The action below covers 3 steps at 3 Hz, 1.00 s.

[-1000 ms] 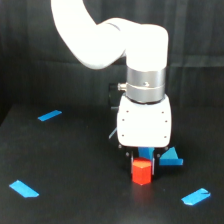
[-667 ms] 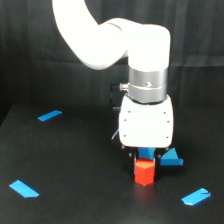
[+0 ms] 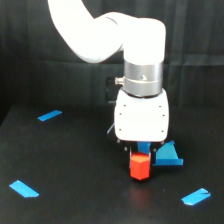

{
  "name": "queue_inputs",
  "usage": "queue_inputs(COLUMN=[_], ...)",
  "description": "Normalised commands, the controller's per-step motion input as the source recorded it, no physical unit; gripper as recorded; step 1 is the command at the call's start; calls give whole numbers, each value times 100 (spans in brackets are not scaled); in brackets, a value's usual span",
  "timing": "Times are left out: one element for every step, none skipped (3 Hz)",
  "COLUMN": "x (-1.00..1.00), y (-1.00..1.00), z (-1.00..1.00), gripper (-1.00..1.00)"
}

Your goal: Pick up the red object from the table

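The red object [image 3: 140, 167], a small red-orange hexagonal block, sits directly under the white gripper body in the exterior view, its top tucked between the short dark fingers [image 3: 128, 148]. My gripper [image 3: 140, 153] is shut on the red object. The block hangs just above the black table [image 3: 75, 165]; its bottom edge looks slightly clear of the surface. The fingertips are mostly hidden by the gripper body and the block.
A blue piece [image 3: 168, 155] lies just behind and to the exterior view's right of the block. Blue strips lie at the far left [image 3: 50, 115], near left [image 3: 24, 188] and near right [image 3: 196, 196]. A black curtain hangs behind.
The gripper and the red object have shifted together slightly upward and toward the exterior view's left. The blue pieces have not moved.
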Motion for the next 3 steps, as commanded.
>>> queue_inputs(x=[-29, -21, -17], y=[10, 4, -16], z=[85, 96, 93], gripper=[-100, -100, -100])
